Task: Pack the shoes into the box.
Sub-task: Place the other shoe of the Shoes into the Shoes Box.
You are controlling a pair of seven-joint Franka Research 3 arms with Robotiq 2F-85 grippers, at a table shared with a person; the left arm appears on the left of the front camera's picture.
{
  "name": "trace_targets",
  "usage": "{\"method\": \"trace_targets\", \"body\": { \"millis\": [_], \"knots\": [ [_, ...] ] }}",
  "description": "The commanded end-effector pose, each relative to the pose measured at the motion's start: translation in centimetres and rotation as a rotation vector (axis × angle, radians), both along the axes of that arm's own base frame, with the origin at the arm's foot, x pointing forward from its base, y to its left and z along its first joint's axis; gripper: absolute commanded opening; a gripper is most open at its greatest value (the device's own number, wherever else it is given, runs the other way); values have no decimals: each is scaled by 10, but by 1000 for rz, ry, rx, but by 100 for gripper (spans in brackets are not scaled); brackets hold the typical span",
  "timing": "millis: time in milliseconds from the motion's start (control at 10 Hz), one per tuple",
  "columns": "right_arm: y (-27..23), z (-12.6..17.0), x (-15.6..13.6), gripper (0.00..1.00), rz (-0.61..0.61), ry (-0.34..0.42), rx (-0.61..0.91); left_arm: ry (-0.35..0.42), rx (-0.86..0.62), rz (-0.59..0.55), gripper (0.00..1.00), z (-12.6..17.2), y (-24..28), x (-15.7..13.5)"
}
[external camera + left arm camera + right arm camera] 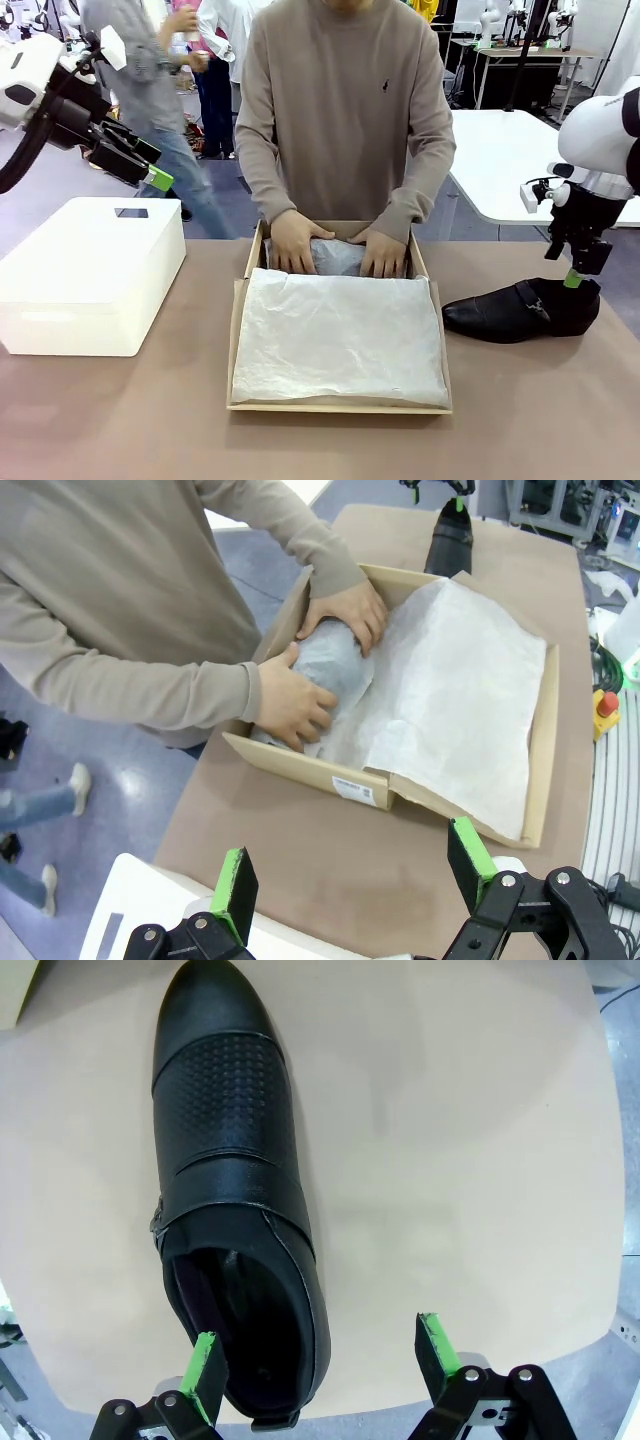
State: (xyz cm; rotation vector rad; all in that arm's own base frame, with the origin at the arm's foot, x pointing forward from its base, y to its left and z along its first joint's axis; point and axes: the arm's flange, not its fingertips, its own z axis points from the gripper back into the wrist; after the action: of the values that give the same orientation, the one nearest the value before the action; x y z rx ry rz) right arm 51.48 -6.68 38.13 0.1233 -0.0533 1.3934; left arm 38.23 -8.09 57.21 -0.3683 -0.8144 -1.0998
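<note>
Black shoe (520,310) is being hovered over, at 3 o'clock from the box (238,340), by the right gripper (318,1338), jaws wide. Left gripper (350,855) is being held wide, empty, at 10 o'clock. Tissue (335,258) is being pressed into the box by a person's hands (295,240).

Shoe (230,1160): glossy blk leather, w/ a panel of small embossed dots across the front & a smooth blk strap behind it. Box (240,330) is tan-brown cardboard w/ a small white label (352,788) in blk print, lined w/ white tissue paper (340,335), the wrapped bundle (335,258) at its far end pale grey; table (120,430) plain matte brown, plastic box (90,275) white w/ a small dark rectangle on top. Person's sweater (345,110) plain beige; left gripper (352,865) & right gripper (320,1348) both blk w/ bright green pads (236,890).
</note>
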Motion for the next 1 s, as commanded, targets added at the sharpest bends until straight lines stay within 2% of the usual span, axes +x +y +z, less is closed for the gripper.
{"method": "trace_targets", "body": {
  "millis": [0,900],
  "knots": [
    [-4,-11,-4,100,18,-21,37,-2,-16,-12,100,-1,0,0],
    [-5,-40,-4,100,26,-51,59,-2,-16,-12,100,-1,0,0]
  ]
}}
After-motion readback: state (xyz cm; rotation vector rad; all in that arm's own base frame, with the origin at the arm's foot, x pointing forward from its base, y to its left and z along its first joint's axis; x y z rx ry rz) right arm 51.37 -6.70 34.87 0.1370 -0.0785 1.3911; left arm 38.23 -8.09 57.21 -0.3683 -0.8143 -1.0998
